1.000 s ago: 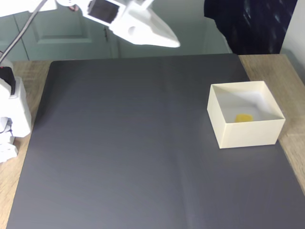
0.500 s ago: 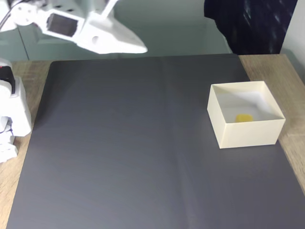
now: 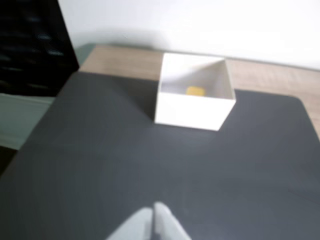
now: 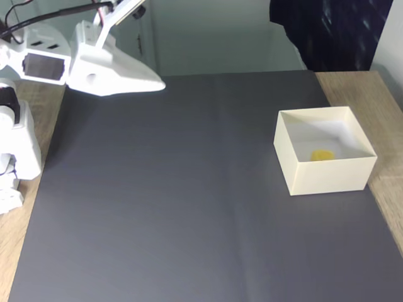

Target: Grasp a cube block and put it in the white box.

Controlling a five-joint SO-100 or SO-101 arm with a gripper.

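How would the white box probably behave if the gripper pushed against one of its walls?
The white box has thin, cardboard-like walls, so it probably is light and would slide on the smooth dark mat rather than resist. Its wide, low shape suggests it is unlikely to tip. A thin wall might flex inward, and the cube block inside adds little weight.

Dark grey mat [image 4: 189,189] covering most of the wooden bench [image 4: 359,88]; black speckled cloth [image 4: 327,31] hanging beyond the bench's far right corner in the fixed view.
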